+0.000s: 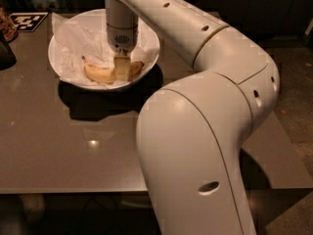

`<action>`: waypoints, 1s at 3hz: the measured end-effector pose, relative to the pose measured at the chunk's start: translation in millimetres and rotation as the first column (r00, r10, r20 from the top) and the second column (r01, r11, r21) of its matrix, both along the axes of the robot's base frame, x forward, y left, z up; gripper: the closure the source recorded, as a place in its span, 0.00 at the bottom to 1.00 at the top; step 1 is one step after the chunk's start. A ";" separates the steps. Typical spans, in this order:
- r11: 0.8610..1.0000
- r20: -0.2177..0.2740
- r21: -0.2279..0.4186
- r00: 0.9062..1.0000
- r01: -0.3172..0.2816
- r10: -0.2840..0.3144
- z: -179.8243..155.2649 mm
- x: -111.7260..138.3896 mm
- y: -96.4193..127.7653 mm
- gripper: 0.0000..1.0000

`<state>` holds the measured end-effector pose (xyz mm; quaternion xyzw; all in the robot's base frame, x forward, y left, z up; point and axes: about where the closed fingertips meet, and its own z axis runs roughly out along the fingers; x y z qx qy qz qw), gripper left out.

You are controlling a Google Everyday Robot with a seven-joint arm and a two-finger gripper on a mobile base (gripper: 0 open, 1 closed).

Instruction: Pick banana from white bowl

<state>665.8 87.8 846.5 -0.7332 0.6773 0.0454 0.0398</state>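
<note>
My arm (195, 151) fills the near right of the view: a thick white link rises from the lower edge, bends at a rounded joint to the right, and a slimmer link reaches back and to the left over the surface (73, 151). The wrist section points straight down into the white bowl (155, 58).

The pincer (121, 68) sits low inside the bowl, at the middle of the banana (100, 74) and partly covering it. I cannot tell how far the pincer is open, nor whether it has hold of the banana.

The banana lies on its side in the near half of the bowl, on crumpled white paper (78, 38).

At the far left corner of the surface lies a black-and-white patterned marker (28, 21). A dark object (6, 53) stands at the left edge.
</note>
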 end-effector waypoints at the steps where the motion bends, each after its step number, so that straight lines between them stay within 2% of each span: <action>1: 1.000 0.000 0.000 1.000 0.000 0.000 0.0 0.0 0.0 0.72; 2: 1.000 0.000 0.000 1.000 0.000 0.000 0.0 0.0 0.0 0.95; 3: 0.999 0.070 0.052 0.997 -0.014 0.011 16.8 -3.6 0.3 1.00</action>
